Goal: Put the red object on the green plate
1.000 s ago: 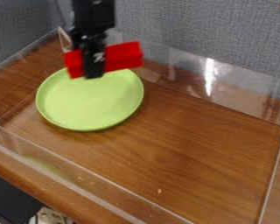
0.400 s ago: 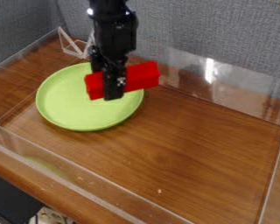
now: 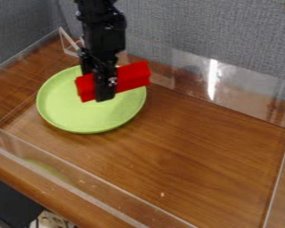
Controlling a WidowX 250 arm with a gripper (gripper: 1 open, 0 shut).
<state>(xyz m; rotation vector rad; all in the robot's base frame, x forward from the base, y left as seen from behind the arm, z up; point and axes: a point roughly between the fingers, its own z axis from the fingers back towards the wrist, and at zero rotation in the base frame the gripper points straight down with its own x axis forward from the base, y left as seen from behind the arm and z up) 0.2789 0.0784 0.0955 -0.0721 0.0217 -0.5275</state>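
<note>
Red object (image 3: 113, 80) clamped crosswise in black gripper (image 3: 102, 93), jaws closed on its middle. Hanging over green plate (image 3: 74, 111), on wooden table (image 3: 192, 151).

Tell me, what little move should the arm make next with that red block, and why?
Probably lower a little more, then let go. The gripper is shut on the red object, which hangs over the green plate and seems not yet to rest on it.
</note>
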